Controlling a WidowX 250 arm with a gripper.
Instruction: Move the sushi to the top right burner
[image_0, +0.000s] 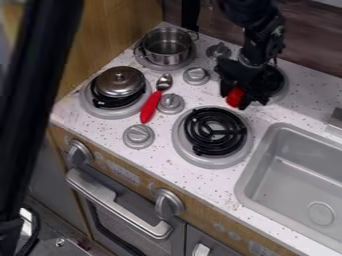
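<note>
Sushi at the far right burner, gripped by the robot.
Black gripper (235, 99) hangs down from the far side with its fingers closed on the red sushi (235, 97), at the near left edge of the far right burner (285, 89); whether the sushi touches the stove top cannot be told. Nearer, the near right burner (215, 131) shows its bare black coil, with the grey sink (294, 175) to its right. A metal pot (166, 46) with two handles stands on the far left burner (192, 56), and a domed metal lid (119, 81) sits over the black coil of the near left burner (87, 102). Between the left and right burners lies a spoon (151, 106), its red handle pointing toward the near side, beside grey knobs (171, 103).
</note>
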